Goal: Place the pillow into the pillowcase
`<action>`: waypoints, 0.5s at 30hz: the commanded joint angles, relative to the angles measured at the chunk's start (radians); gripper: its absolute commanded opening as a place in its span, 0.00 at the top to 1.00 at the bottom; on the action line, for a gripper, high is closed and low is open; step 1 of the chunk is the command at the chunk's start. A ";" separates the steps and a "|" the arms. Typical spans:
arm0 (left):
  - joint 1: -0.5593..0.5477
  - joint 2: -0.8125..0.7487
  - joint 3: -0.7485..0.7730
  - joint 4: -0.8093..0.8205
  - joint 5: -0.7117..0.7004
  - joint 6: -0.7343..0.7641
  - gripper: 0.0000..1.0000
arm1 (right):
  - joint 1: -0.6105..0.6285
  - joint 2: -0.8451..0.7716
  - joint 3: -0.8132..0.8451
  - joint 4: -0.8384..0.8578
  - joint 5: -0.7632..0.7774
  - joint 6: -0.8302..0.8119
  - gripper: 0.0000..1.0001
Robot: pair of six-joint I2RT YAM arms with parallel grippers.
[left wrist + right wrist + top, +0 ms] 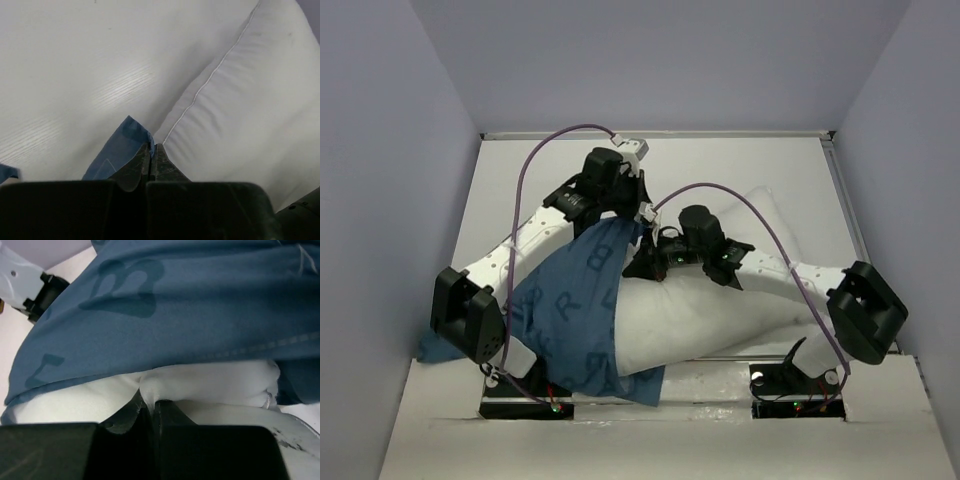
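Observation:
The white pillow lies slantwise across the table, its left end inside the dark blue pillowcase. My left gripper is shut on the pillowcase's upper edge, and the left wrist view shows blue cloth pinched between the jaws right beside the pillow's seam. My right gripper sits at the pillowcase's opening. In the right wrist view it is shut on a fold of the white pillow, just under the pillowcase's hem.
Grey walls close in the white table on three sides. Purple cables loop over both arms. The arm bases stand at the near edge. The left arm's white link shows in the right wrist view.

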 commanded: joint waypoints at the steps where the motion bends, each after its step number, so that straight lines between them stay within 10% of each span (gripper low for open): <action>1: -0.065 0.012 0.099 0.301 0.100 -0.126 1.00 | 0.049 -0.046 -0.033 0.225 0.037 0.144 1.00; 8: -0.097 -0.018 0.122 0.371 -0.007 -0.230 1.00 | 0.049 -0.186 -0.174 0.445 0.373 0.169 1.00; 15: -0.148 0.041 0.195 0.481 0.169 -0.408 1.00 | 0.040 -0.119 -0.343 0.750 0.703 0.322 1.00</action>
